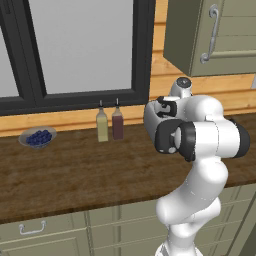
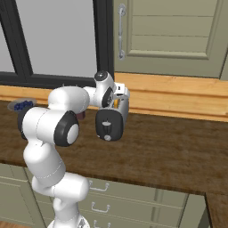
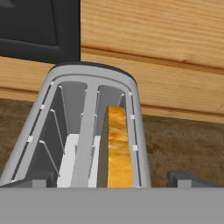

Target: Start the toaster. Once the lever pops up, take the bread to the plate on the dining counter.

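Gripper (image 2: 119, 99), fingers spread and holding nothing, poised directly above the toaster (image 2: 110, 124). The bread (image 3: 119, 146) stands on edge in the toaster's right-hand slot, its long axis running along that slot, just beneath and ahead of the gripper.

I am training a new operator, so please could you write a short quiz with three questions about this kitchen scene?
1. True or false: the bread stands in a slot of the toaster.
2. What does the grey bowl hold? A) blueberries B) eggs C) rice
3. How many bottles stand under the window?

Key: 1. True: one slot holds it and the other has none. 2. A. 3. Two, side by side on the wooden counter.
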Available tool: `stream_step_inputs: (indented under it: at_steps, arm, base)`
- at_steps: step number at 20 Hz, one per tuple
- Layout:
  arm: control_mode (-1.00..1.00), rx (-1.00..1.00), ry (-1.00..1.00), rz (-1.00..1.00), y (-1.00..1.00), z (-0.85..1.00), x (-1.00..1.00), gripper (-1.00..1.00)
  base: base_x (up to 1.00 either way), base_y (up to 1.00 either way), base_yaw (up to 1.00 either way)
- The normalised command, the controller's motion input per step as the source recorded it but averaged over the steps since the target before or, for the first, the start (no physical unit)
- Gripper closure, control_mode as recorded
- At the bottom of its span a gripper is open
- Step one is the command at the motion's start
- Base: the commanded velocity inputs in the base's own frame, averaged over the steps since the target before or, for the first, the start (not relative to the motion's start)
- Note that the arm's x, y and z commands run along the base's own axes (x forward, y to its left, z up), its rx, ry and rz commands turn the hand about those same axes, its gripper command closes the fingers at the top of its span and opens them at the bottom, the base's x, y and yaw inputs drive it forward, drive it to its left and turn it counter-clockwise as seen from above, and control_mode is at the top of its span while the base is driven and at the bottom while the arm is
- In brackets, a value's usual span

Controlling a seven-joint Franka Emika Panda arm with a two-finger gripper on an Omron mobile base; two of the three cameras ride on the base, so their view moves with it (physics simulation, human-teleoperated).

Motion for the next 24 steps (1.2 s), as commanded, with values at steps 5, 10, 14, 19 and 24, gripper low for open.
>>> stream_step_inputs:
  at_steps: [5, 10, 14, 19, 24]
  arm:
    - [-1.0, 0.0, 0.0, 0.0, 0.0, 0.0, 0.0, -1.0]
    - [-1.0, 0.0, 0.0, 0.0, 0.0, 0.0, 0.0, -1.0]
    - [-1.0, 0.0, 0.0, 0.0, 0.0, 0.0, 0.0, -1.0]
    - [-1.0, 0.0, 0.0, 0.0, 0.0, 0.0, 0.0, -1.0]
    - [-1.0, 0.0, 0.0, 0.0, 0.0, 0.0, 0.0, -1.0]
  base:
    - [0.0, 0.0, 0.0]
    - [0.0, 0.0, 0.0]
    - [0.0, 0.0, 0.0]
    - [0.0, 0.0, 0.0]
    - [0.0, 0.0, 0.0]
